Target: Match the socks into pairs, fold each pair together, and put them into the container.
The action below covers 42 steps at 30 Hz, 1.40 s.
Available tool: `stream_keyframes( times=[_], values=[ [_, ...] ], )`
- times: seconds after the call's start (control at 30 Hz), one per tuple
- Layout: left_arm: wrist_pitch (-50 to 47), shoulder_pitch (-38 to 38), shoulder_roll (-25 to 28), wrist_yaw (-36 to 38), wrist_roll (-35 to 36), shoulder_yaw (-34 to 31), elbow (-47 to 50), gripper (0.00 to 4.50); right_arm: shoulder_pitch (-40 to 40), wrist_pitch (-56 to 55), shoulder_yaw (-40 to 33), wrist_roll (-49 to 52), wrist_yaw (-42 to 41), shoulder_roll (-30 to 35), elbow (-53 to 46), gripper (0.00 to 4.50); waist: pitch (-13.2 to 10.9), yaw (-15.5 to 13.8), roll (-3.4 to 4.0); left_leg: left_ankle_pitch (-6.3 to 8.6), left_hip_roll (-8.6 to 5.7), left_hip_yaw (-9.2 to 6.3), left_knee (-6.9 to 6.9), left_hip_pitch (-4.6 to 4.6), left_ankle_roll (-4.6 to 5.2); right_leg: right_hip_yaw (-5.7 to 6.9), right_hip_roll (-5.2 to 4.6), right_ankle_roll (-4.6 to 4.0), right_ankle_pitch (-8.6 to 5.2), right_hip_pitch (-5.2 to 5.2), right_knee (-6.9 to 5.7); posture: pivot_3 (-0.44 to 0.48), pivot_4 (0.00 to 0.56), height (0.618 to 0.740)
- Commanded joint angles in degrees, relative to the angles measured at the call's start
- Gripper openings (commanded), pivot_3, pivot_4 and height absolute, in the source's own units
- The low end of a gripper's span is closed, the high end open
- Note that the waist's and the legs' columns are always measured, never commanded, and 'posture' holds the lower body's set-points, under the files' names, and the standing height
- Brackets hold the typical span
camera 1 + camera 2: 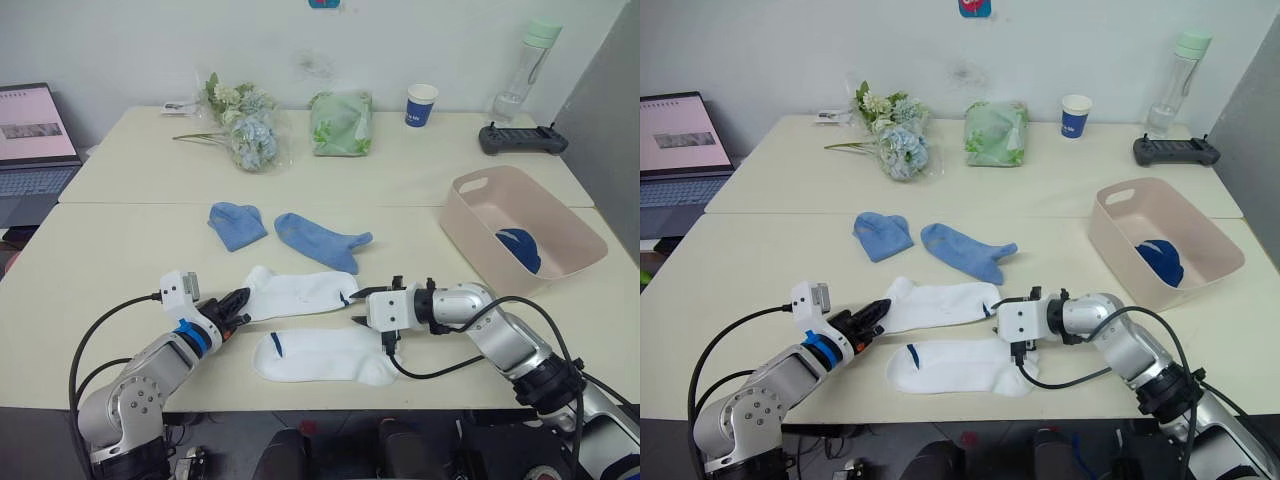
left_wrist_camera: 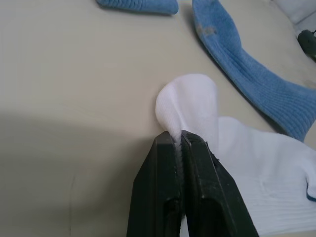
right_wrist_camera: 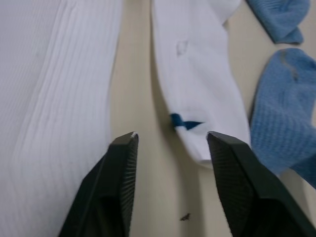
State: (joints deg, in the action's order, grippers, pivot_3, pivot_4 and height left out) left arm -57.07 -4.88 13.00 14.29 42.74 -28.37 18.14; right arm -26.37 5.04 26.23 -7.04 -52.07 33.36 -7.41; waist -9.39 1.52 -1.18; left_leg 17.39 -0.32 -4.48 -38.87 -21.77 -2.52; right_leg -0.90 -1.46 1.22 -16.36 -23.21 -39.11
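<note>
Two white socks lie side by side near the table's front edge, one (image 1: 300, 293) just behind the other (image 1: 325, 357). My left gripper (image 1: 240, 305) is shut on the cuff end of the rear white sock (image 2: 190, 98). At that sock's toe, by its blue mark (image 3: 185, 122), my right gripper (image 1: 358, 308) stands open with nothing between its fingers. Two light blue socks (image 1: 237, 224) (image 1: 320, 240) lie apart further back. The pink container (image 1: 478, 238) stands at the right with a dark blue sock bundle (image 1: 521, 250) inside.
Along the table's back edge are a bunch of flowers (image 1: 245, 125), a green bag (image 1: 341, 123), a blue paper cup (image 1: 421, 104), a clear bottle (image 1: 525, 65) and a black controller (image 1: 522, 138). A laptop (image 1: 35, 140) sits at the far left.
</note>
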Motion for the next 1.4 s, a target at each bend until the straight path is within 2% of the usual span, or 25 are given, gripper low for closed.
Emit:
stream_keyframes(
  times=[0.03,0.07,0.23,0.3,0.4,0.47,0.5,0.67,0.83,1.03,1.13,1.23,1.4],
  values=[
    [0.7,-2.2,4.0,0.2,4.0,-4.7,2.0,0.0,-0.3,5.6,-5.2,4.0,-0.5,0.0,-5.9,3.53,0.0,0.0,0.0,0.0,0.0,0.0,0.0,0.01,0.0,0.0,0.0,0.0,0.0,0.0,0.0,0.0,0.15,0.74],
    [-0.2,-3.4,7.2,1.1,5.8,-7.1,1.6,0.0,-0.4,7.7,-6.6,5.4,-0.6,0.0,-7.3,3.88,0.0,0.0,0.0,0.0,0.01,0.0,0.0,0.0,0.0,0.0,0.02,0.0,0.0,0.0,0.0,0.0,0.15,0.74],
    [-6.7,-6.5,26.5,5.9,13.5,-16.6,-1.7,0.0,-1.0,12.6,-9.4,8.6,-0.4,-0.7,-11.5,3.88,0.0,0.3,-0.02,0.01,0.05,-0.04,0.08,0.04,-0.01,-0.02,0.11,0.0,0.0,-0.03,0.01,0.0,0.15,0.74],
    [-7.9,-7.0,33.5,8.5,13.7,-17.7,-3.9,0.0,-1.0,13.4,-9.5,9.2,-0.6,-0.9,-12.0,3.88,0.0,0.2,0.0,0.01,0.03,-0.03,0.09,0.03,-0.01,-0.01,0.1,0.0,-0.01,-0.03,0.05,0.0,0.15,0.74],
    [-9.9,-8.2,41.1,11.3,14.4,-17.1,-5.3,0.0,-0.3,14.2,-9.1,9.6,-0.6,-0.7,-12.9,3.88,0.0,0.1,0.01,0.01,-0.03,0.0,0.09,0.04,-0.01,-0.03,0.08,0.01,-0.02,-0.01,0.06,0.0,0.15,0.74],
    [-12.7,-9.3,43.1,11.5,16.5,-15.1,-3.6,0.0,0.5,15.0,-9.0,9.7,-0.4,-0.5,-13.7,3.88,0.0,-0.1,-0.05,0.01,-0.03,-0.04,0.08,0.0,0.0,0.02,0.07,0.01,-0.02,0.0,0.1,0.0,0.15,0.74],
    [-13.6,-9.3,42.5,11.2,17.5,-13.0,-1.3,0.0,0.9,15.4,-9.2,9.6,-0.4,-0.2,-14.0,3.88,0.0,-0.2,-0.03,0.01,-0.04,-0.06,0.08,-0.01,0.0,0.03,0.06,0.02,-0.02,0.01,0.11,0.0,0.15,0.74],
    [-16.1,-12.8,32.8,3.5,20.9,-1.4,6.7,0.0,3.7,18.1,-11.8,10.6,-0.7,2.8,-16.9,3.88,0.0,-0.4,-0.05,0.01,-0.1,-0.02,0.04,-0.03,-0.01,0.02,-0.12,0.03,-0.03,0.02,0.08,0.0,0.15,0.74],
    [-16.0,-20.0,15.7,-6.8,20.0,11.4,6.0,0.0,9.0,24.2,-17.3,13.7,-1.6,9.0,-23.5,3.88,-0.1,-1.1,-0.09,0.01,-0.1,-0.02,0.01,-0.08,0.0,0.02,-0.1,0.03,-0.02,0.01,0.06,0.0,0.15,0.74],
    [-16.9,-20.1,4.3,-11.9,18.1,20.8,4.9,0.0,12.7,28.8,-21.5,15.7,-0.3,12.8,-27.6,3.88,0.0,-0.3,-0.11,0.01,-0.04,0.08,0.03,-0.03,0.01,-0.06,-0.04,0.03,-0.01,-0.03,0.01,0.0,0.15,0.74],
    [-15.4,-20.2,1.4,-11.3,14.9,25.3,2.4,0.0,13.6,29.6,-21.9,16.0,0.3,13.4,-28.6,3.88,0.0,-0.3,-0.1,0.01,-0.07,0.07,0.01,0.0,0.02,-0.07,-0.01,0.03,-0.01,0.02,-0.02,0.0,0.15,0.74],
    [-13.0,-21.7,1.3,-9.5,11.1,27.1,-1.1,0.0,13.6,30.4,-21.9,16.3,0.7,13.4,-29.3,3.88,0.0,-0.3,-0.1,0.0,-0.08,0.09,0.0,0.0,0.01,-0.1,0.06,0.03,-0.01,0.03,-0.01,0.0,0.15,0.74],
    [-9.9,-24.1,2.8,-2.8,7.6,30.9,-1.5,1.36,13.7,30.5,-21.3,16.0,0.7,14.1,-29.4,3.93,0.0,-0.3,-0.1,0.0,-0.08,0.06,0.0,-0.02,0.0,-0.07,0.11,0.03,-0.01,0.03,0.02,0.0,0.15,0.74]
  ],
)
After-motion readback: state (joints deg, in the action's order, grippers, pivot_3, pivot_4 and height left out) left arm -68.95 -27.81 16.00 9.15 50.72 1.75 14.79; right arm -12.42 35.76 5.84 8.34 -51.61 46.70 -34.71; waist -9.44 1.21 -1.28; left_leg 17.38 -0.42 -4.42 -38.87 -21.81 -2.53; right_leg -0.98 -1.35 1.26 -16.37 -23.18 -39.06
